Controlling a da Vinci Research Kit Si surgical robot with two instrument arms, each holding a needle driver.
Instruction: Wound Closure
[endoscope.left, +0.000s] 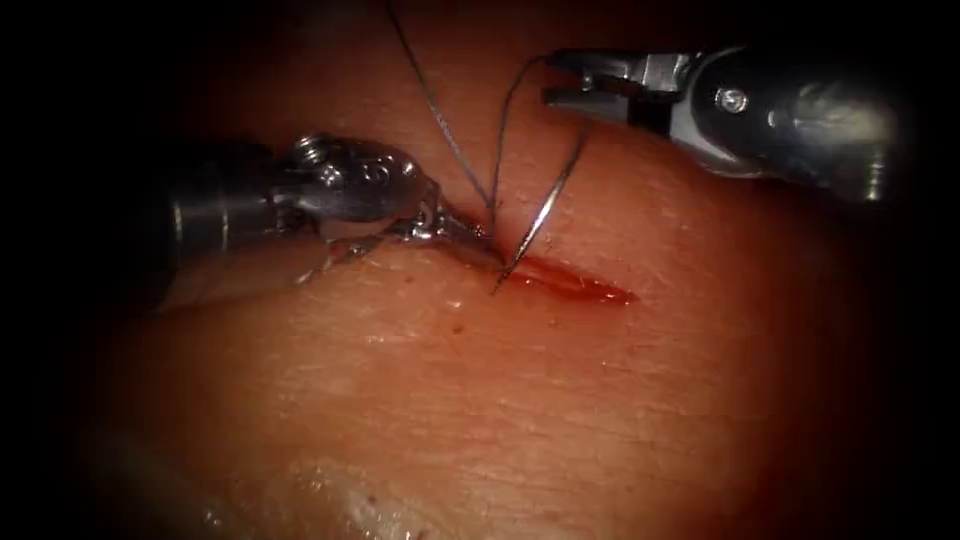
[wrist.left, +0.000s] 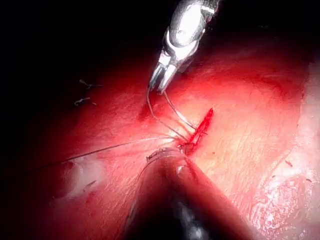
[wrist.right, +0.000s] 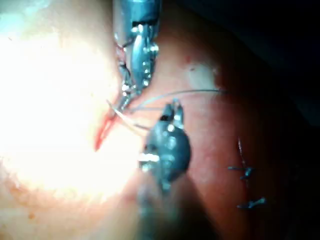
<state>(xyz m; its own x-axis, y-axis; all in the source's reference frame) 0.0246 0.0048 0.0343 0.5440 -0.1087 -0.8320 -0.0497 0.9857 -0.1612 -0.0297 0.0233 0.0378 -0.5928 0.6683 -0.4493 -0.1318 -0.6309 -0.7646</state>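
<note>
Endoscope view: the tissue (endoscope.left: 480, 400) bore a short cut (endoscope.left: 570, 283) wet with red fluid. The left end effector (endoscope.left: 478, 240) lay closed at the cut's left end, on what could not be told. The right end effector (endoscope.left: 565, 78) stood open, thread (endoscope.left: 505, 130) at its tip, beside the needle (endoscope.left: 545, 215), whose point met the cut; a sound hold would sit well back along the curve.

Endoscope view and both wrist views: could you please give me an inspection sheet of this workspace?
Surface: tissue, cut open, red fluid in it.
Job's things: needle slanted, tip at the cut's left end, entry unclear; thread rises from there.
Clutter: short thread pieces on the tissue.
Grippers: left tool at the cut's left end, hold unclear; right tool jaws apart, holding nothing, above the needle.
Cables: nothing seen.
Surroundings: dark.
</note>
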